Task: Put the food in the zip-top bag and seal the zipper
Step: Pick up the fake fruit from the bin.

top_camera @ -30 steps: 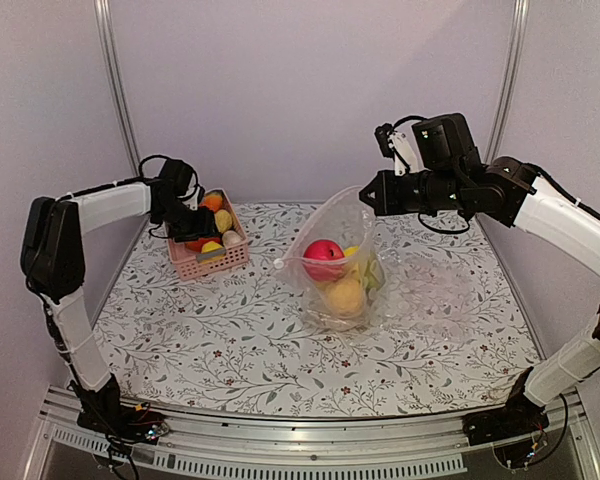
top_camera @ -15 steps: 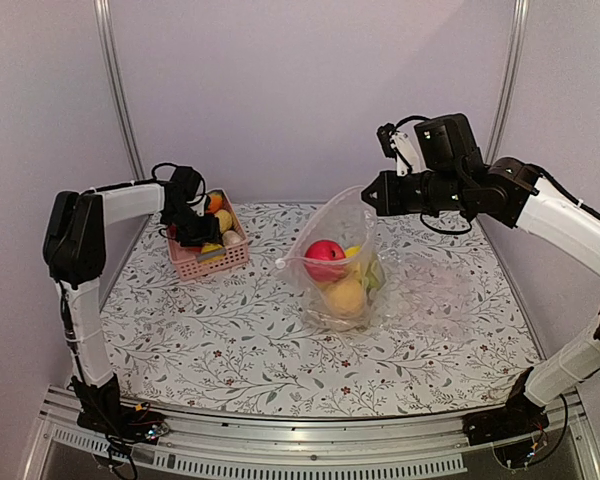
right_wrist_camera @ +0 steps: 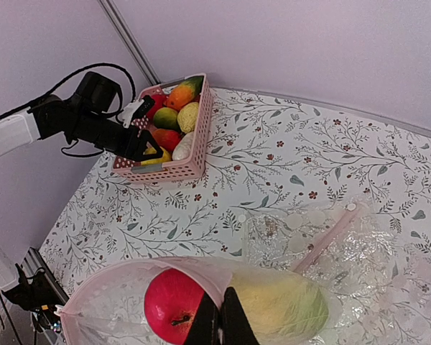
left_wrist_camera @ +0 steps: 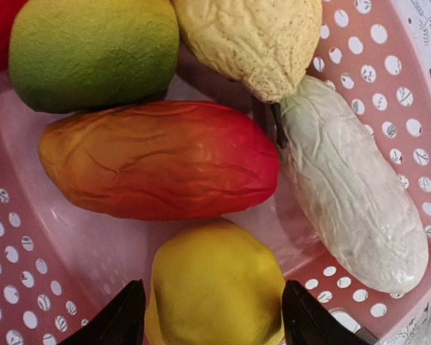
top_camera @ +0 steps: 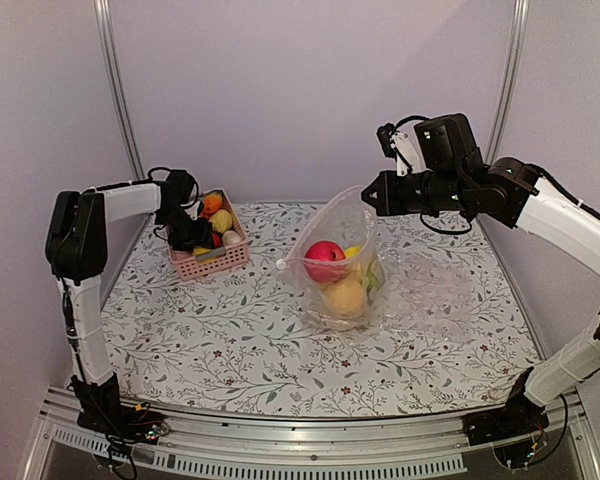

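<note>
Right claw (right_wrist_camera: 217, 316) is pinched shut on the rim of the zip-top bag (top_camera: 340, 285), holding it up so the mouth gapes for loading. A red apple (top_camera: 323, 250) and other food sit inside, just below that claw. Zipper (right_wrist_camera: 151, 261) is unsealed. Left claw (left_wrist_camera: 212, 316) is down in the pink basket (left_wrist_camera: 29, 287), jaws spread, with a yellow fruit (left_wrist_camera: 215, 280) right between them and no squeeze visible.
</note>
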You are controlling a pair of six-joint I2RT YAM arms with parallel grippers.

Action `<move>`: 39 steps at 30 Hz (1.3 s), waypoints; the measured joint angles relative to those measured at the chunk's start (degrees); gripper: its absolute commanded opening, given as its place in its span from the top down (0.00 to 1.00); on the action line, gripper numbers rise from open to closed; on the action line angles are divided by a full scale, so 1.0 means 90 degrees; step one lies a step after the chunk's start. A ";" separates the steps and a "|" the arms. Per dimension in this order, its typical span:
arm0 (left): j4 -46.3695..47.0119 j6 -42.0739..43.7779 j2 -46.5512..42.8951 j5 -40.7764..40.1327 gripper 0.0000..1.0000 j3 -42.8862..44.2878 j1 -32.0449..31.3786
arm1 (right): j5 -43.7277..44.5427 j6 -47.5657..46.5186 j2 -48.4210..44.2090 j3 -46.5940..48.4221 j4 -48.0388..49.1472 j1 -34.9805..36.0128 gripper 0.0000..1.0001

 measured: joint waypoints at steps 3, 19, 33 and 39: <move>-0.0063 0.0000 0.0146 0.0083 0.36 0.0041 0.0000 | 0.0000 0.0000 0.0000 0.0000 0.0000 0.0000 1.00; -0.0063 0.0049 0.0180 0.0034 0.58 0.0117 0.0000 | 0.0000 0.0002 0.0000 0.0000 0.0000 0.0000 1.00; 0.0367 0.0049 -0.0901 -0.0160 0.59 -0.0593 0.0015 | 0.0000 0.0005 0.0000 0.0000 0.0002 0.0000 1.00; 0.1224 -0.0027 -0.2310 -0.0549 0.59 -0.1464 0.0080 | 0.0000 0.0005 0.0000 0.0000 0.0002 0.0000 1.00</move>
